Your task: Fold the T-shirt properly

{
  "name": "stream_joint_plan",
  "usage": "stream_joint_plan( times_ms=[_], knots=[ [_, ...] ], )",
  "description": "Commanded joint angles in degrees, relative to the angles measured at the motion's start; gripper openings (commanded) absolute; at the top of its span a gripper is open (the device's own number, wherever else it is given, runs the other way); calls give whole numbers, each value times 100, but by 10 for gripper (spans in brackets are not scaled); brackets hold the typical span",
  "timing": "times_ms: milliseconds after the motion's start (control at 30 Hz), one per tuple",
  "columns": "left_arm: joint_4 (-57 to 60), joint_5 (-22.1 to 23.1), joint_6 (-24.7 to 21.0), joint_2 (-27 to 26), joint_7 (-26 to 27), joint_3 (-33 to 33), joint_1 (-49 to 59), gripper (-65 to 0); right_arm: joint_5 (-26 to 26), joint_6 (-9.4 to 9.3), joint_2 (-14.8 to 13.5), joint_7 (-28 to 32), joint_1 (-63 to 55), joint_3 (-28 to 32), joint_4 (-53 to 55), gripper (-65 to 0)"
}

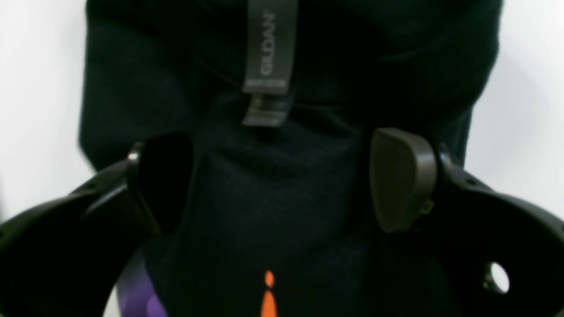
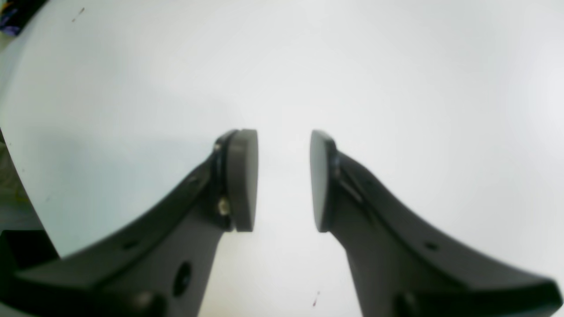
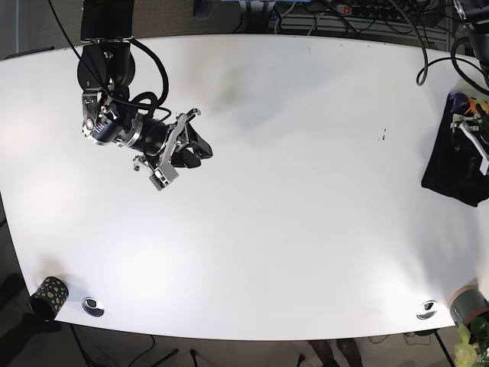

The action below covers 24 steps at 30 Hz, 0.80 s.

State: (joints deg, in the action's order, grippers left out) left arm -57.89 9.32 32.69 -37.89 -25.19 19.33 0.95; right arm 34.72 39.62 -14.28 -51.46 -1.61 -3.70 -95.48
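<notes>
The black T-shirt [image 1: 282,220] lies bunched at the table's far right edge [image 3: 452,172]. It has a grey Gildan neck label [image 1: 268,48] and an orange print [image 1: 269,299]. My left gripper [image 1: 282,180] is open, with its jaws wide apart on either side of the bunched fabric just below the label. In the base view only a bit of it shows at the shirt [image 3: 472,130]. My right gripper [image 2: 284,180] is open with a narrow gap and empty. It hovers over bare white table at the left [image 3: 197,149], far from the shirt.
The white table [image 3: 290,199] spans the view. A patterned dark cup [image 3: 48,294] and a metal disc [image 3: 93,306] sit at the front left. Another disc [image 3: 426,310] and a grey plant pot sit at the front right. Cables run along the back edge.
</notes>
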Motion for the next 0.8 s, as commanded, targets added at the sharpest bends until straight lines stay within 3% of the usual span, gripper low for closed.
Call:
stream_joint_plan(
  times_ms=[0, 167, 467, 633, 767],
  knots=[
    [246, -198, -20, -303, 44, 76, -20, -64, 93, 38, -35, 122, 104, -21, -127, -469],
    [650, -189, -12, -620, 370, 190, -20, -64, 84, 38, -27, 122, 121, -12, -127, -469],
    [580, -172, 6, -910, 422, 656, -29, -64, 75, 38, -53, 148, 130, -21, -127, -469],
    [-431, -181, -38, -796, 422, 665, 32, -64, 66, 38, -123, 509, 86, -21, -127, -469],
    [-1064, -216, -47, -259, 431, 665, -12, -64, 14, 38, -343, 1168, -2, -21, -118, -468]
  ],
)
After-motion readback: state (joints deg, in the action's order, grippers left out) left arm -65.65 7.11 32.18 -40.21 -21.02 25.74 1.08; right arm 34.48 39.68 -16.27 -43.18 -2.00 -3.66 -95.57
